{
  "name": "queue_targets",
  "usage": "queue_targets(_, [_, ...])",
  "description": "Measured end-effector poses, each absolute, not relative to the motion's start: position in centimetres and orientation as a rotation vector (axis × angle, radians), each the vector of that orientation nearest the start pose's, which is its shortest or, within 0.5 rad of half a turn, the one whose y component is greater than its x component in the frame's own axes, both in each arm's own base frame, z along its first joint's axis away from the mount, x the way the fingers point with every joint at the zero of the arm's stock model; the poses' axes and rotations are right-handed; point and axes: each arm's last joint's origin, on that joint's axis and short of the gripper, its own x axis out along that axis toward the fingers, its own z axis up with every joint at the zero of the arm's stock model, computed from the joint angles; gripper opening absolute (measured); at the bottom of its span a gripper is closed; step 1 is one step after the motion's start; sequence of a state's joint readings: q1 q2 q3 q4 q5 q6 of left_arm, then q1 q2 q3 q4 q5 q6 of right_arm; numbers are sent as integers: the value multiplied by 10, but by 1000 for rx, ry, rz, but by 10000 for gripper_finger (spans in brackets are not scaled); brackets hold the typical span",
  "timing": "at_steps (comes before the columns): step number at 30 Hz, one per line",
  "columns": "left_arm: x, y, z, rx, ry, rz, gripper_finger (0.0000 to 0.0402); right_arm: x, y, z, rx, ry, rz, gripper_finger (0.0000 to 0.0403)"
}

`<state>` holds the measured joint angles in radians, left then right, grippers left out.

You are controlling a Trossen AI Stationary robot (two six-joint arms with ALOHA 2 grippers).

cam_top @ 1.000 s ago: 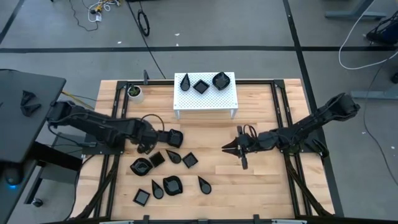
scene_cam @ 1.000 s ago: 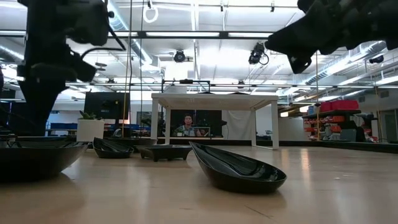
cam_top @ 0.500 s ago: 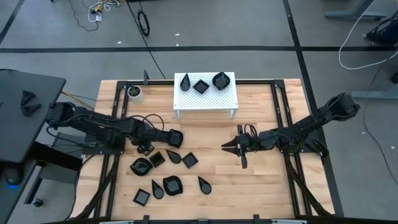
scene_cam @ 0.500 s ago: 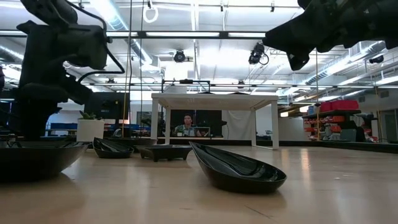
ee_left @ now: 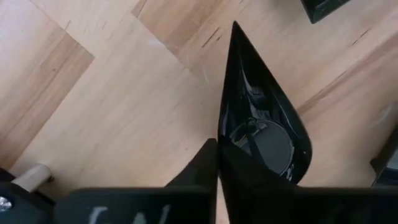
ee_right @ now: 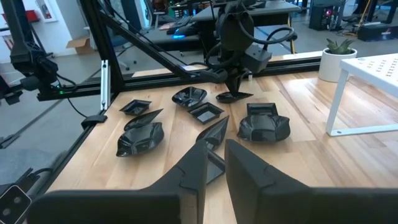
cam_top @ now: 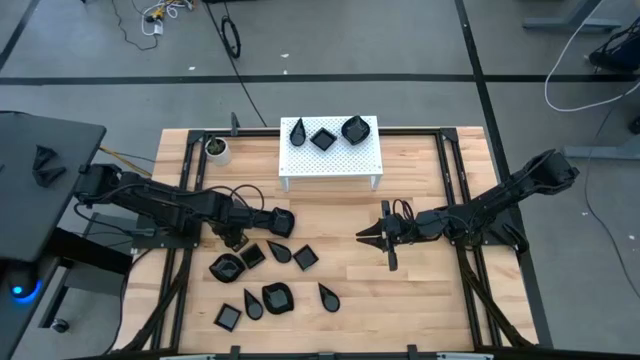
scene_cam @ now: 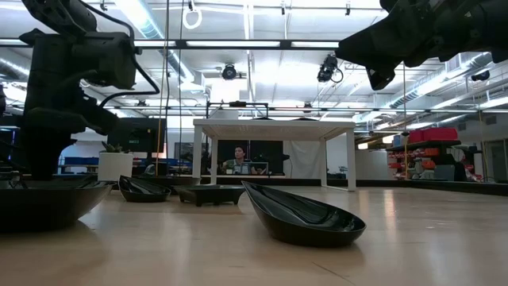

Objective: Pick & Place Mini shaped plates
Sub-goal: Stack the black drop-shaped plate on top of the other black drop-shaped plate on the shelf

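Several glossy black mini shaped plates [cam_top: 277,296] lie on the wooden table's near left part. Three more sit on the white perforated stand [cam_top: 368,160]. My left gripper [ee_left: 217,152] points down among them, shut on a teardrop plate [ee_left: 261,124]; the right wrist view shows that gripper [ee_right: 236,87] and plate [ee_right: 233,97] from afar. A shell-shaped plate [cam_top: 283,222] lies just right of it. My right gripper [cam_top: 360,238] hovers above the table's middle, its fingers [ee_right: 245,171] a little apart with nothing held. My left gripper pinches the teardrop plate's side rim [ee_left: 221,127] near its wide end. One finger [ee_left: 198,168] is outside the rim and the other is over the dish's hollow. The fingers come from above, pointing down. The plate's underside rests on the table.
A small white cup with a plant [cam_top: 215,148] stands at the far left, beside the stand. Black frame rails [cam_top: 452,190] run along both table sides. Bare wood lies between the two grippers and on the right half. A person sits in the room behind the table [scene_cam: 238,165].
My left arm has lowered a little toward the plates, and its fingers have closed on the teardrop plate's rim. The plates have stayed in place.
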<state>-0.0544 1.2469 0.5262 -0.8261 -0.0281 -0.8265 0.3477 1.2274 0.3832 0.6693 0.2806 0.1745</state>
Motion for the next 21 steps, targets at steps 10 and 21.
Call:
queue_targets(10, [174,-7,185,-560,1479,686,5,222,72,192,120,170,52,61])
queue_targets(21, [232,21,317,-454,910,597,5,222,70,193,115,159,-26,61])
